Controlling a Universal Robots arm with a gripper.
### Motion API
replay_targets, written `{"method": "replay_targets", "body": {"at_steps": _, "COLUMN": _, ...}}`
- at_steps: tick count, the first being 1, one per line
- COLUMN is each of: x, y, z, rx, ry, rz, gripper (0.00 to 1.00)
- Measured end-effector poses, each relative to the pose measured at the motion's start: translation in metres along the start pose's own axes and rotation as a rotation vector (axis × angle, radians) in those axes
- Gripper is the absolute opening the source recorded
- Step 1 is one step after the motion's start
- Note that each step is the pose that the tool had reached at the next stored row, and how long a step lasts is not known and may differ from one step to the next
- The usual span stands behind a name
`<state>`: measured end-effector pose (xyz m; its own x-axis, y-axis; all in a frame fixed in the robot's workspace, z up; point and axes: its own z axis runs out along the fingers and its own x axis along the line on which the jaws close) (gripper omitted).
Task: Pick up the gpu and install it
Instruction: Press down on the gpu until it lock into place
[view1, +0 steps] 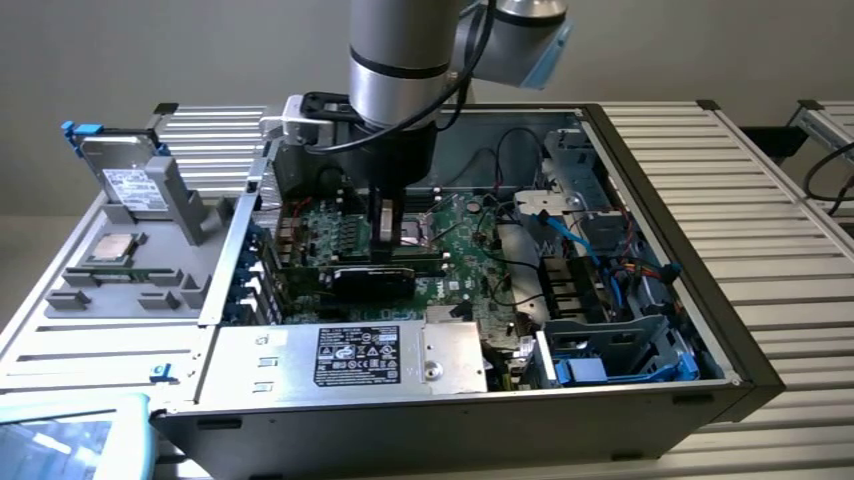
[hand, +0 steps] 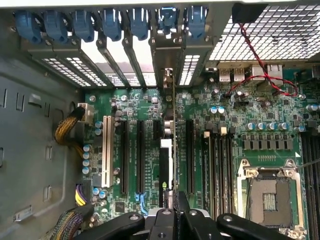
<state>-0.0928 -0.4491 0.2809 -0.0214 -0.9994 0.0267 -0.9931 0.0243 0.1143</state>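
Observation:
The gpu (view1: 363, 278) stands on edge low inside the open computer case (view1: 667, 250), its black cooler facing the exterior view's front. My gripper (view1: 391, 238) reaches straight down from above and is shut on the card's top edge. In the wrist view the gpu (hand: 173, 135) appears edge-on as a thin line over a black expansion slot of the green motherboard (hand: 225, 100). Its silver bracket (hand: 167, 75) meets the rear slot openings. The gripper (hand: 175, 212) clamps the card from both sides. I cannot tell whether the card is fully seated.
A silver hard drive (view1: 131, 185) and a processor (view1: 110, 250) rest on a grey tray at the exterior view's left. The power supply (view1: 354, 355) lies at the case front, cables and a drive cage (view1: 601, 365) at the right. The processor socket (hand: 267, 192) and memory slots (hand: 220, 155) flank the card.

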Motion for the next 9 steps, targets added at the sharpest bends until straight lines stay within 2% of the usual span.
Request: {"method": "replay_targets", "body": {"at_steps": 9, "x": 0.0, "y": 0.0003, "z": -0.0026, "rx": 0.0, "ry": 0.0002, "rz": 0.0, "gripper": 0.12}}
